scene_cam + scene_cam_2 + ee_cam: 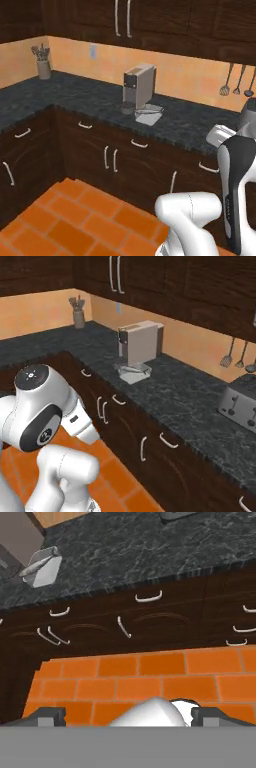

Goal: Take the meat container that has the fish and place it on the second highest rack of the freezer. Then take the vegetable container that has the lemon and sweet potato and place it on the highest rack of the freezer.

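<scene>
My gripper (130, 716) points down at the orange tile floor (150, 677) and the dark lower cabinets (165, 619). Its two dark fingertips (47, 715) stand far apart at the bottom of the hand view, open, with nothing between them. The white arm (237, 190) rises at the right of the left base view and its shoulder (40, 406) sits at the left of the right base view. The freezer, its racks, the lemon and the sweet potato are out of view.
A dark stone counter (75, 95) wraps an L-shaped corner over drawers and cabinet doors. On it stand a coffee machine (139, 85) with a pale tray (148, 115) in front, a toaster (239, 400) and a utensil jar (43, 67). Ladles (235, 80) hang on the wall.
</scene>
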Robot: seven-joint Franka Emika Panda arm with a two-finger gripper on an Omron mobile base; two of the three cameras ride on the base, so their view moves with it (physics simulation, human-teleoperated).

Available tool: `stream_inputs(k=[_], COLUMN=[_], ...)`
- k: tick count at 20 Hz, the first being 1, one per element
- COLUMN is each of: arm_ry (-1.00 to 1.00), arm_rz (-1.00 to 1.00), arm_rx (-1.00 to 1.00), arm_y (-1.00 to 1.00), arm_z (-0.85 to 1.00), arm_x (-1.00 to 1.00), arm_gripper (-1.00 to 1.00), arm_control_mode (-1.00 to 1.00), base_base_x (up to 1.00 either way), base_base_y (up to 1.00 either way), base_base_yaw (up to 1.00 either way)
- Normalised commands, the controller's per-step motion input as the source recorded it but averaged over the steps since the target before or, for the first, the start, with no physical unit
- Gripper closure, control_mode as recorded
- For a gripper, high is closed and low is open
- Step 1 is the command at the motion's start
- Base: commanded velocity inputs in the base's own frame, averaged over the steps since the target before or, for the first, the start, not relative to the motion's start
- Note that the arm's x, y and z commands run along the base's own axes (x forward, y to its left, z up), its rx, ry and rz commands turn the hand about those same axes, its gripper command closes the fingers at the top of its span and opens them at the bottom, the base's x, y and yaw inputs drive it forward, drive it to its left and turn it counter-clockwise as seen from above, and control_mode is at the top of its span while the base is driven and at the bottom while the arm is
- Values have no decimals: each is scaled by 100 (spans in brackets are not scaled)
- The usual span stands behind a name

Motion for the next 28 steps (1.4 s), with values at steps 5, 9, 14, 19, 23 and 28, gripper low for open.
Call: stream_inputs(k=[5, 9, 14, 19, 23, 28], arm_ry=[0, 0, 0, 0, 0, 29], arm_rz=[0, 0, 0, 0, 0, 1], arm_rx=[0, 0, 0, 0, 0, 2], arm_y=[0, 0, 0, 0, 0, 0], arm_z=[0, 0, 0, 0, 0, -59], arm_x=[0, 0, 0, 0, 0, 19], arm_gripper=[-100, -100, -100, -100, -100, -100], arm_control_mode=[100, 100, 100, 100, 100, -100], base_base_x=[100, 100, 100, 95, 57, 4], base_base_y=[69, 96, 79, 33, 0, 2], base_base_yaw=[-56, -48, -56, -43, -10, 0])
